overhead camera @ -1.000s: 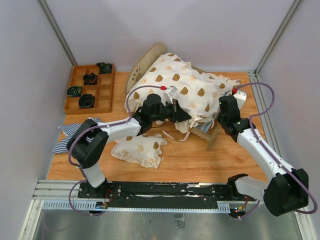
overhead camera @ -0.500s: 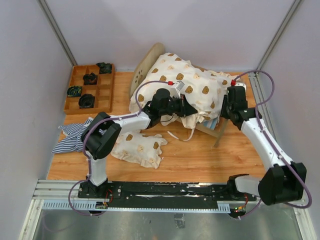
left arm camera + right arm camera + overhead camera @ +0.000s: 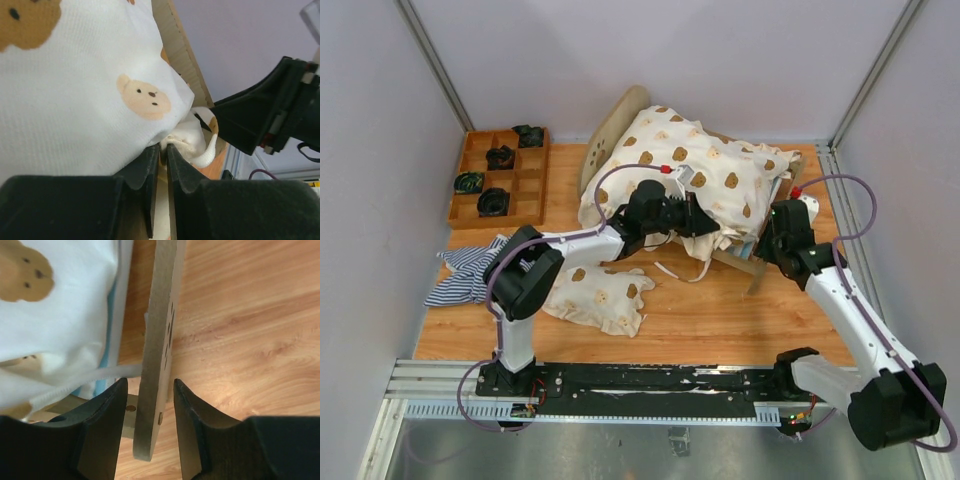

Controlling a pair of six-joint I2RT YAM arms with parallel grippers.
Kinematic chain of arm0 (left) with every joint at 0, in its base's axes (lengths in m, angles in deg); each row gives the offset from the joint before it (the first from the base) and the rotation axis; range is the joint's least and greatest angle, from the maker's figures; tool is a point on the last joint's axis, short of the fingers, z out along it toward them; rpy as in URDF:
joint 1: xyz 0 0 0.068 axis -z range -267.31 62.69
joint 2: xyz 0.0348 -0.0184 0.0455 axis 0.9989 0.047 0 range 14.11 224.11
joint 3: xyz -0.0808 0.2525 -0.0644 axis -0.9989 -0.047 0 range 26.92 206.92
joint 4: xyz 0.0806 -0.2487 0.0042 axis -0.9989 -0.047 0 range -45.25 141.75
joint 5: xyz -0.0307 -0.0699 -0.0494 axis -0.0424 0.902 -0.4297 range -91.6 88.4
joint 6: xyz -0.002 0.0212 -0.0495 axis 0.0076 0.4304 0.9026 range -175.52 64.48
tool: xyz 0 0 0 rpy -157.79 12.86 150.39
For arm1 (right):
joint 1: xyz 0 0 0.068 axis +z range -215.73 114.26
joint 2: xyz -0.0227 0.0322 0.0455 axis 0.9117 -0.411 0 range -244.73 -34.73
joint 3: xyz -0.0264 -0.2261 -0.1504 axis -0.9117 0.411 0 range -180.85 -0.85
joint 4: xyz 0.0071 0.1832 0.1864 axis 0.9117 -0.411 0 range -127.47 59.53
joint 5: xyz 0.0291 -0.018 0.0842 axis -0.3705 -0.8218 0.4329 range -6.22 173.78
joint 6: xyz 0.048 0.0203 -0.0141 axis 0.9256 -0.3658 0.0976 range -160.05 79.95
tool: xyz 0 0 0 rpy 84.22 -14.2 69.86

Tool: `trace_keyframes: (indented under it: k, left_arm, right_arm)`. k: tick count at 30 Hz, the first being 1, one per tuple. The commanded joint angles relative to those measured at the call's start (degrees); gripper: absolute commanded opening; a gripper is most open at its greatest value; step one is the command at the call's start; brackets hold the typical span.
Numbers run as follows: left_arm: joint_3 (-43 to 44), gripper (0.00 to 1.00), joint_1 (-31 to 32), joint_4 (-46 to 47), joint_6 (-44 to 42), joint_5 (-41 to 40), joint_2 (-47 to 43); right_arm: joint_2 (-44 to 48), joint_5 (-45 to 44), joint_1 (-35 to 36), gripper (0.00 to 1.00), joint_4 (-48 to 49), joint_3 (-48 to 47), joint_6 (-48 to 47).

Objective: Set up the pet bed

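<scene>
The pet bed (image 3: 612,120) lies far back on the table (image 3: 720,310), under the quilt (image 3: 705,170). The right gripper (image 3: 150,384) stands apart astride the bed's end board. The left gripper (image 3: 163,150) is nearly together at the quilt's hem, and its grip is unclear.

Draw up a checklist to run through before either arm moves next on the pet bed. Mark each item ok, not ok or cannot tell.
1. Right gripper open astride the bed's board: ok, a gap shows on each side.
2. Left gripper holding the quilt hem: cannot tell; the jaws are nearly together, with the hem at the tips.
3. Quilt smooth on the bed: not ok, it lies bunched.
4. Pillow on the bed: not ok, it lies on the table in front.
5. Bed standing level: cannot tell, the quilt hides most of it.
6. Grippers apart from each other: ok.
</scene>
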Motion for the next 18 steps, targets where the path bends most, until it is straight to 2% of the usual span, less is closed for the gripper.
trace_keyframes:
  k: [1, 2, 3, 5, 6, 7, 12, 18]
  left_arm:
    - [-1.6, 0.19, 0.4, 0.5, -1.7, -1.9, -4.3]
    - [-2.0, 0.21, 0.4, 0.5, -2.0, -2.2, -4.9]
    - [-2.5, 0.29, 0.4, 0.5, -2.3, -2.7, -5.4]
    - [-3.8, 0.41, 0.4, -0.2, -3.6, -4.1, -6.9]
    - [-4.4, 0.44, 0.4, -0.7, -4.4, -5.1, -7.8]
    - [-5.4, 0.46, 0.4, -0.8, -5.1, -6.0, -9.0]
    - [-12.5, 0.49, 1.5, -0.8, -13.0, -11.1, -18.0]
    - [-20.9, 0.48, 7.8, -0.2, -22.1, -11.8, -25.6]
  right_arm:
    - [-3.7, -2.1, 1.0, 0.41, -2.8, 0.0, 2.9]
    - [-4.3, -1.6, 1.0, 0.37, -2.6, -0.1, 2.5]
    - [-4.6, -1.2, 0.9, 0.31, -2.7, -0.3, 2.2]
    - [-4.3, -0.1, 0.9, 0.13, -2.9, -0.8, 1.7]
    - [-3.7, 0.6, 0.9, 0.05, -3.0, -1.4, 1.5]
    - [-2.9, 1.4, 0.9, 0.01, -3.3, -2.0, 1.4]
    - [0.9, 4.8, 0.9, 0.0, -3.6, -5.5, 1.6]
    - [1.8, 9.7, 1.0, 0.0, -3.8, -9.5, 3.8]
